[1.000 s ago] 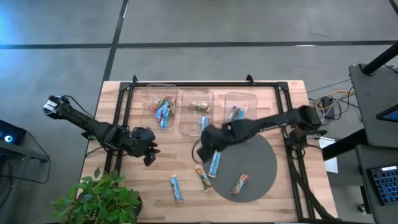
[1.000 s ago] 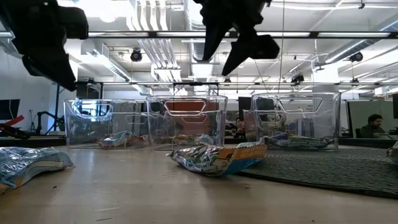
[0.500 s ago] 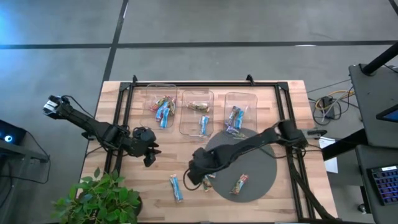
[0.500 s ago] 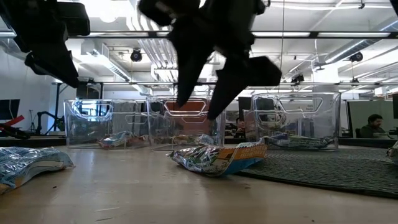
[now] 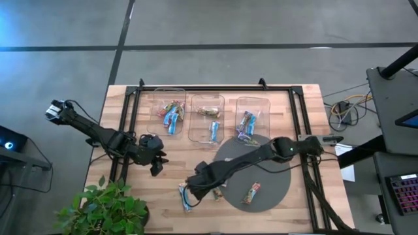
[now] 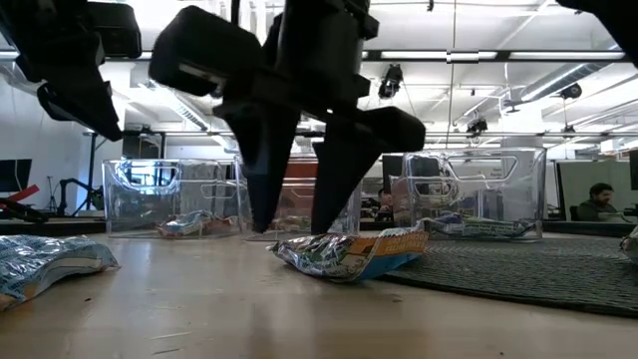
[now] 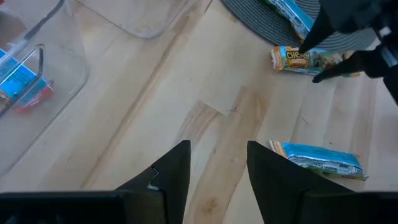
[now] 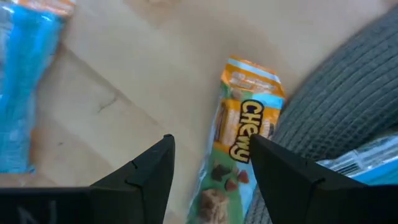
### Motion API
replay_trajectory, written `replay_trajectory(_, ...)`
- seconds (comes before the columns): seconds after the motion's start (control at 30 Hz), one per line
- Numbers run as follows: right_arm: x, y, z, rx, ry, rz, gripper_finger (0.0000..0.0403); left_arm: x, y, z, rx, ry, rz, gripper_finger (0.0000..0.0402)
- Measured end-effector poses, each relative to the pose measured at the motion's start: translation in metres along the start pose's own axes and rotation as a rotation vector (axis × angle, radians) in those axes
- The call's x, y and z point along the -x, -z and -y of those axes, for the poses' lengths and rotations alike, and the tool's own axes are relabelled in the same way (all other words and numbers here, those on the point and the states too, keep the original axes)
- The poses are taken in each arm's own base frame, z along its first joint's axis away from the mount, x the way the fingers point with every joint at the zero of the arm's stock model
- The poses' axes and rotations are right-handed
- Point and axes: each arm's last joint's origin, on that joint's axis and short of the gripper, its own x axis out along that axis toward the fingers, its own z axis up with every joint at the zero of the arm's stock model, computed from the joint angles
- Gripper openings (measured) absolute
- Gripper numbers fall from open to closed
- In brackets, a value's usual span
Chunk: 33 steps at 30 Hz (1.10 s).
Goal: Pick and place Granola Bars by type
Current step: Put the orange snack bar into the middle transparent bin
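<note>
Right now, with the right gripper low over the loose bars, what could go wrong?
The open right gripper straddles the tan-and-green Chewy-labelled bar, which touches the round grey mat; one finger may catch the mat's edge. The light blue wrapped bar lies close and could get nudged.

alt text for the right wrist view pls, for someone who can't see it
The right hand, fingers open, hovers just above a tan and green granola bar printed "Chewy", lying on the wooden table against the edge of a grey woven mat. A light blue bar lies off to one side.
</note>
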Motion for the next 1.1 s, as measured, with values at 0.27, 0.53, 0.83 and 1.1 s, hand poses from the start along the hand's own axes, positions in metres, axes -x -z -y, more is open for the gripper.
replay_trajectory(0.27,-0.004,0.003,0.002,-0.031,0.065,-0.014,0.0198,0.000,0.002,0.001,-0.009,0.001,-0.007,0.0140)
replay_trajectory(0.53,0.016,0.001,0.004,-0.028,0.085,0.041,0.0198,0.000,0.002,0.001,-0.009,0.001,-0.006,0.0140)
replay_trajectory(0.83,0.010,0.006,0.003,-0.015,0.089,0.017,0.0198,0.000,0.001,0.000,-0.009,-0.003,-0.001,0.0140)
replay_trajectory(1.1,-0.008,0.011,0.002,-0.003,0.026,-0.041,0.0199,0.000,0.001,0.000,-0.008,-0.004,0.000,0.0140)
